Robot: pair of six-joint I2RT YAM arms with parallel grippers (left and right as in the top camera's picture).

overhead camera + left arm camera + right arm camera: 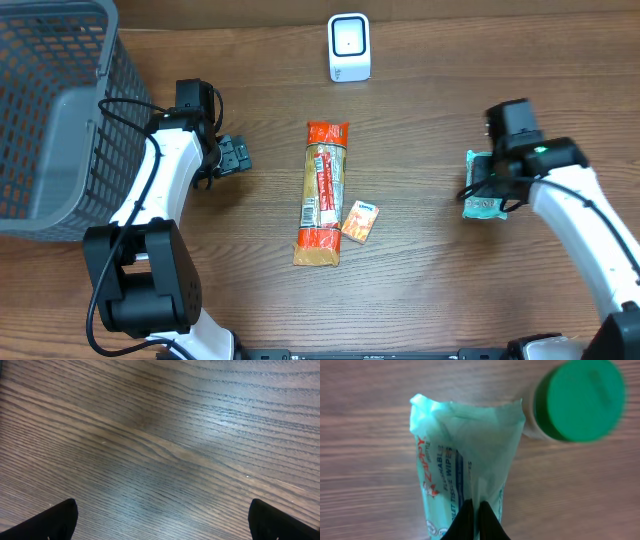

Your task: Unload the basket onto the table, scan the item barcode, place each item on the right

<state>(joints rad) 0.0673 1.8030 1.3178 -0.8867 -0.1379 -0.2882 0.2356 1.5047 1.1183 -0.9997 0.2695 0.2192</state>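
Pinching the wipes pack (465,455) in my right gripper (475,510), I should lift it squarely, barcode toward the scanner (349,47).

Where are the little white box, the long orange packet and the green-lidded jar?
white box (349,46): overhead view, middle of its face
orange packet (323,193): overhead view, middle of its length
green-lidded jar (582,400): right wrist view, centre of lid

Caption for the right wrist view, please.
Right claw pinched shut on a teal wipes pack, a green-lidded jar beside it on the wooden table.
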